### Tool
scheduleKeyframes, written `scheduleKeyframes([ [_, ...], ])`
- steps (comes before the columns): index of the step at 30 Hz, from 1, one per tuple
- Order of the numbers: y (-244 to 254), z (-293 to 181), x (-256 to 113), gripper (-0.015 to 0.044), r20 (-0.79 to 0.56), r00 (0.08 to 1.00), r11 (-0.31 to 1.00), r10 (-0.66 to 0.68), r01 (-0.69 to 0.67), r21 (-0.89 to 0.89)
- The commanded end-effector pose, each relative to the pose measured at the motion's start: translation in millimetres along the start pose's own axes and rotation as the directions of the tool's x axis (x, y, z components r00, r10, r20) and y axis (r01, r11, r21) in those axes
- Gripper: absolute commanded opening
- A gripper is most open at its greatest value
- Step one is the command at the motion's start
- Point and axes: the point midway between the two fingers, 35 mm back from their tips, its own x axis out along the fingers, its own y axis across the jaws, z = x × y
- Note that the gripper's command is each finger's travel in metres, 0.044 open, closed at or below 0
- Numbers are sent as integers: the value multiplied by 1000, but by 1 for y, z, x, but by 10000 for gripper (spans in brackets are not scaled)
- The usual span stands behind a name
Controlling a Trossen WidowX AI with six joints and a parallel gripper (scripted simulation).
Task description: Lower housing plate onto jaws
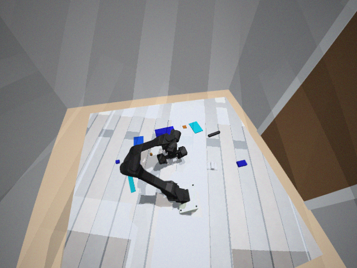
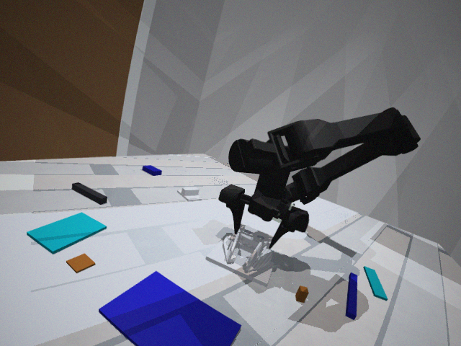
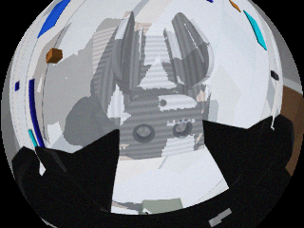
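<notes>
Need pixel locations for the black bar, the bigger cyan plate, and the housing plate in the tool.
Black bar [image 1: 213, 133] [image 2: 89, 193]: top and exterior views, middle of its length.
Bigger cyan plate [image 1: 196, 127] [image 2: 67, 232]: top and exterior views, middle of its flat face.
Housing plate [image 3: 159, 140]: wrist view, face between the two round holes.

The housing plate [image 2: 254, 238] [image 3: 159, 140], pale grey and blocky, is sitting between the two fingers [image 1: 162, 158] [image 2: 238, 219] and showing two round, dark-rimmed holes. Two pale grey jaws [image 2: 230, 250] [image 2: 257, 259] [image 3: 127, 57] [image 3: 191, 59] are lying side by side, extending beyond the fingertips from the plate's far edge in the wrist view. They are curving along their outer sides and leaving a gap between them. Whether the plate is resting fully closed on their stubs is unclear.
</notes>
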Motion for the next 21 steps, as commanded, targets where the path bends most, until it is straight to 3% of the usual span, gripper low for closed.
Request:
scheduleKeyframes([
  [1, 0, 0, 1, 351, 2, 1000, 1000, 3, -3, 5],
  [21, 0, 0, 5, 351, 2, 1000, 1000, 3, -3, 5],
])
